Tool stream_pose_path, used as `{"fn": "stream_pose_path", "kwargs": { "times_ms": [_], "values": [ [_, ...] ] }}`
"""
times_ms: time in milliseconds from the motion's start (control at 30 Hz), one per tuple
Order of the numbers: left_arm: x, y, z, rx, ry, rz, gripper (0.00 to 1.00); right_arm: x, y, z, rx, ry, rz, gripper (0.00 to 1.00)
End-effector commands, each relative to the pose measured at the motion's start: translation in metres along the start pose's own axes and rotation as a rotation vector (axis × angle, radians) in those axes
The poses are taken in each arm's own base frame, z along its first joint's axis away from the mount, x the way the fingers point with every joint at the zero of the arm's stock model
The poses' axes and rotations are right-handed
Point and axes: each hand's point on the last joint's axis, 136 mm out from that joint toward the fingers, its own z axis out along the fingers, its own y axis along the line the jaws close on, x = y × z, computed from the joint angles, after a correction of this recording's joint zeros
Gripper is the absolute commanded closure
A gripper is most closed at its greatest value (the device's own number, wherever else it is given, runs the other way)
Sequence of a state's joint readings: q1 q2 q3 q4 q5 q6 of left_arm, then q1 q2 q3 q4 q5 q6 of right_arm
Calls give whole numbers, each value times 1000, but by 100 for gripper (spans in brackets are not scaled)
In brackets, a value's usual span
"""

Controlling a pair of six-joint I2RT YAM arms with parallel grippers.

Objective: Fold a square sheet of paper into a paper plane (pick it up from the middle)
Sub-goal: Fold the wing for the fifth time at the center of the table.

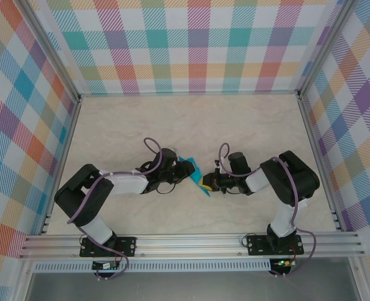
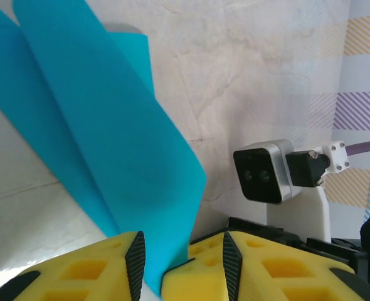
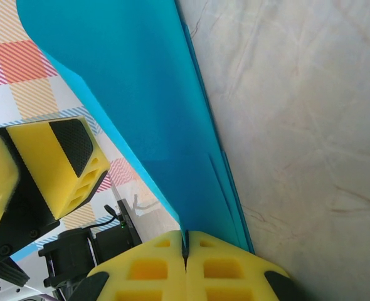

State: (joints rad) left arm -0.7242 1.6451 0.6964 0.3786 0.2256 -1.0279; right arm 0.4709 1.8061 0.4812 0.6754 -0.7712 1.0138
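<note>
Square sheet of paper (image 1: 195, 173) dead centre of the top view, folded, slanting upper left to lower right, lower end clamped tight in right end effector (image 3: 185, 241), left end effector (image 2: 153, 260) narrowly parted beside the upper-left end.

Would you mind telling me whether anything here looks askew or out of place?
The square sheet of paper hangs tilted above the table, pinched by the right gripper; its folded layers look slightly misaligned along one edge.
</note>
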Motion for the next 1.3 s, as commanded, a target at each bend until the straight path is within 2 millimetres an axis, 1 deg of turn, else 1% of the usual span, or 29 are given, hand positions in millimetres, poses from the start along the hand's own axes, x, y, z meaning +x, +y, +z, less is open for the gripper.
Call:
{"fn": "stream_pose_path", "kwargs": {
  "times_ms": [0, 433, 633, 800, 933, 1033, 1100, 1167, 1267],
  "values": [
    [-7, -28, 6, 97, -26, 20, 60, 6, -25, 2, 74, 19, 97, 96],
    [-11, -32, 22, 144, -36, 32, 58, 6, -29, 2, 95, 19, 115, 95],
    [-9, -19, 32, 106, -30, 24, 58, 6, -31, 1, 104, 16, 124, 95],
    [-9, -11, 36, 82, -34, 30, 58, 5, -31, -1, 122, 1, 119, 92],
    [-8, -13, 38, 89, -25, 37, 58, 5, -31, -5, 150, -6, 103, 89],
    [-9, -17, 36, 97, -23, 40, 58, 6, -31, -8, 169, -7, 85, 83],
    [-9, -19, 36, 101, -20, 43, 57, 6, -26, -10, 169, -5, 54, 79],
    [-9, -19, 37, 101, -20, 42, 57, 6, -24, -12, 193, -8, 25, 73],
    [-8, -21, 38, 105, -13, 41, 57, 6, -21, -15, 221, -5, -25, 71]
  ]
}}
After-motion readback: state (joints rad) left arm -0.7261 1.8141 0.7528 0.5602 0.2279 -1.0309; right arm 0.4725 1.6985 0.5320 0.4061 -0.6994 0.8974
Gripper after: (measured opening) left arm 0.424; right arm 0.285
